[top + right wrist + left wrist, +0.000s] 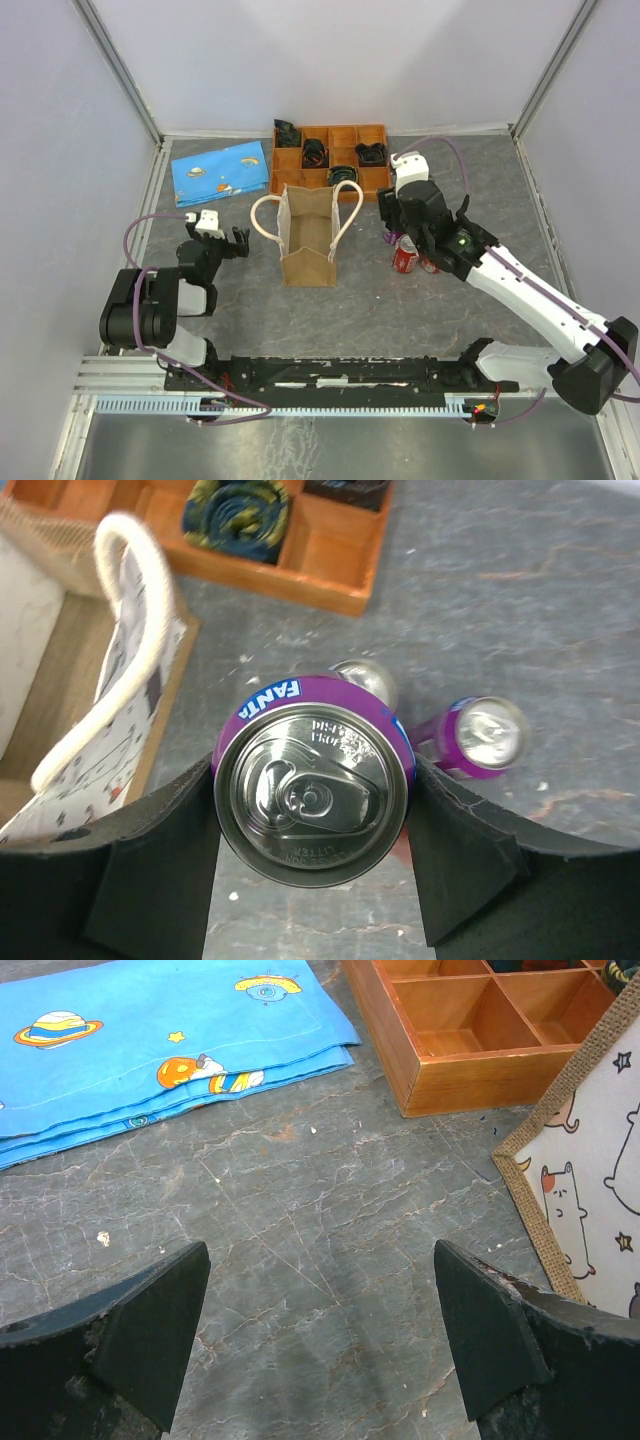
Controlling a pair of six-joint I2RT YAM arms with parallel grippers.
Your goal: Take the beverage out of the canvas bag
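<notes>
The tan canvas bag (308, 235) stands upright mid-table with its mouth open and its white rope handles spread; its edge also shows in the left wrist view (590, 1190) and the right wrist view (100, 680). My right gripper (402, 228) is just right of the bag, shut on a purple Fanta can (315, 780), the beverage, held upright by its sides between both fingers. Below it on the table are a red can (405, 258) and another purple can (480, 735). My left gripper (320, 1330) hangs open over bare table to the left of the bag.
An orange wooden compartment tray (330, 150) with dark rolled items sits behind the bag. A blue space-print cloth (220, 170) lies folded at the back left. White walls enclose the grey marble table.
</notes>
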